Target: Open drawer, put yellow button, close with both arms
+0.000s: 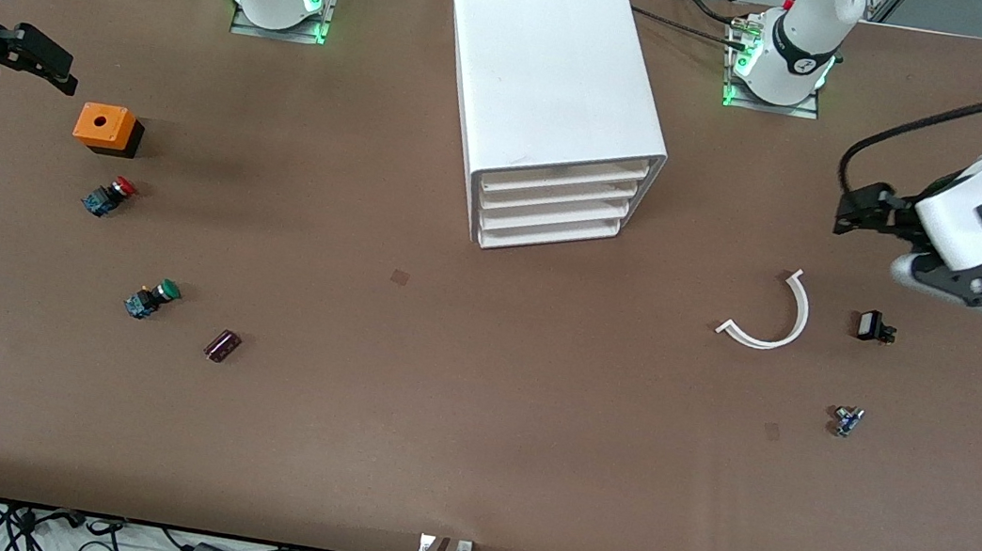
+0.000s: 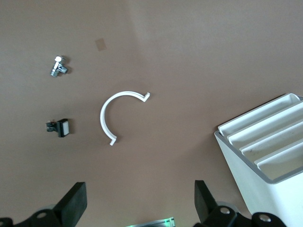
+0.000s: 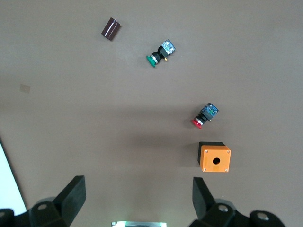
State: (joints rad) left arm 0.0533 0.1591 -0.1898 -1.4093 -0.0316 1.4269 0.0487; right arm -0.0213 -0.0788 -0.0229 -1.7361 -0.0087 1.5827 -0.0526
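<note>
The white cabinet (image 1: 554, 85) stands mid-table near the bases, with all four drawers pushed in. The drawer (image 1: 561, 174) is the uppermost one. One corner of the cabinet (image 2: 258, 184) shows in the left wrist view. The yellow button is in view at the right arm's end of the table. My left gripper (image 1: 845, 213) (image 2: 139, 184) hangs open and empty over the left arm's end of the table, beside the cabinet. Over the right arm's end, my right gripper (image 1: 54, 66) (image 3: 138, 179) is open and empty, above bare table beside the yellow button (image 1: 104, 128).
A red-capped button (image 1: 110, 196) (image 3: 204, 116), a green-capped button (image 1: 153, 298) (image 3: 160, 52) and a dark cylinder (image 1: 222, 345) lie near the yellow button (image 3: 215, 158). A white curved strip (image 1: 769, 322) (image 2: 110, 113), a small black part (image 1: 873, 327) and a small metal part (image 1: 846, 421) lie below the left gripper.
</note>
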